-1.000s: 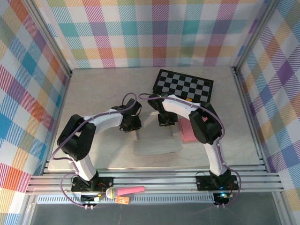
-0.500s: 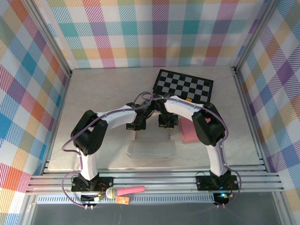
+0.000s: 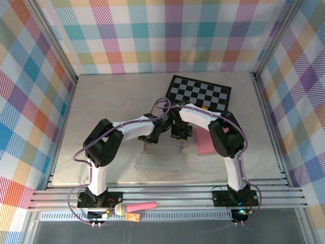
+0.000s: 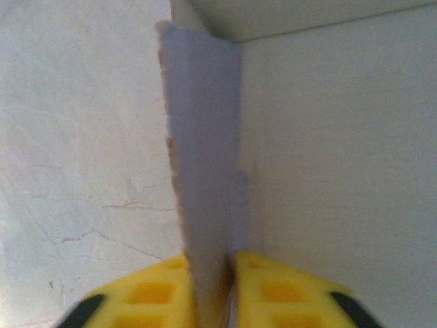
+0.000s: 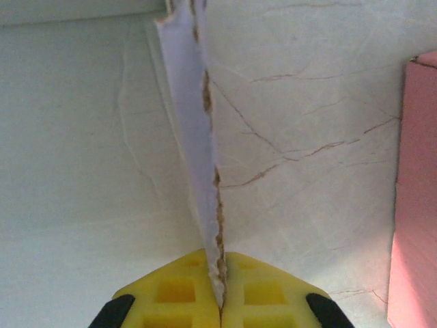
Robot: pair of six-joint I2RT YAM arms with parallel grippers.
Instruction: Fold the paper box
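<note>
The white paper box (image 3: 162, 158) lies partly folded on the table's middle, its flat panel toward the near edge. My left gripper (image 3: 154, 135) is at its far left corner, shut on an upright side flap (image 4: 205, 164) that runs up between the yellow fingers (image 4: 147, 294). My right gripper (image 3: 179, 133) is at the far right corner, shut on the other upright flap (image 5: 191, 116), whose torn brown edge shows between its fingers (image 5: 266, 290). The box floor (image 4: 341, 150) lies to the right of the left flap and to the left of the right flap.
A pink pad (image 3: 204, 141) lies flat just right of the box, its edge (image 5: 413, 191) close to the right gripper. A black-and-white checkerboard (image 3: 199, 93) sits behind both grippers. Checkered walls and metal rails enclose the table.
The left arm has swung right, turning its gripper almost on the spot. The box's near panel has shifted slightly left. The right gripper has stayed put.
</note>
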